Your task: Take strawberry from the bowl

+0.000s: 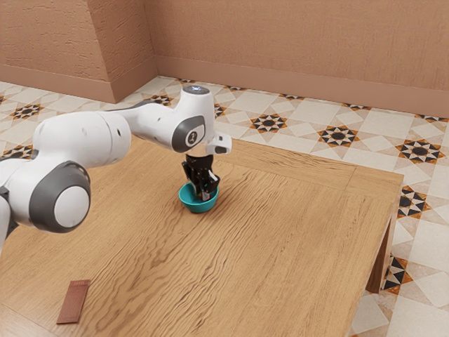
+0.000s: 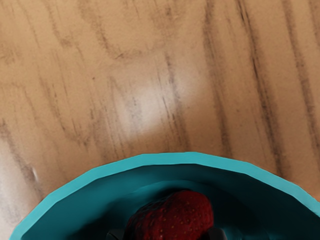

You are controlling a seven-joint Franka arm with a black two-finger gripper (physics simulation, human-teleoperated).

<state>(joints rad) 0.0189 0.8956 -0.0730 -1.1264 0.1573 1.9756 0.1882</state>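
One berry is your whole job, and the step in hand looks to be the grasp itself: the gripper (image 1: 203, 191) reaches down into the bowl (image 1: 198, 208), a little below and left of centre in the exterior view. The strawberry (image 2: 172, 220) lies inside the bowl, with teal wall curving round beyond it and a dark gap between the fruit and that wall.

Relative to the jaws, you have the berry right at them, close under the hand, rather than off by the rim. How far open they are, and whether they have hold of the fruit, I cannot tell you from these two views; treat the grip as unproven.

Your next move, as I judge it, is to settle that question before lifting. If the jaws have room left to close, keep the hand where it is and bring them together gently, since soft, rounded fruit may squirm out if pinched near its tip. With a sure hold, raise it straight up until the berry clears the rim, then carry it sideways over the table (image 1: 287, 232). Watch that you don't brush the wall on the way out: the bowl looks light enough to tip or drag along.
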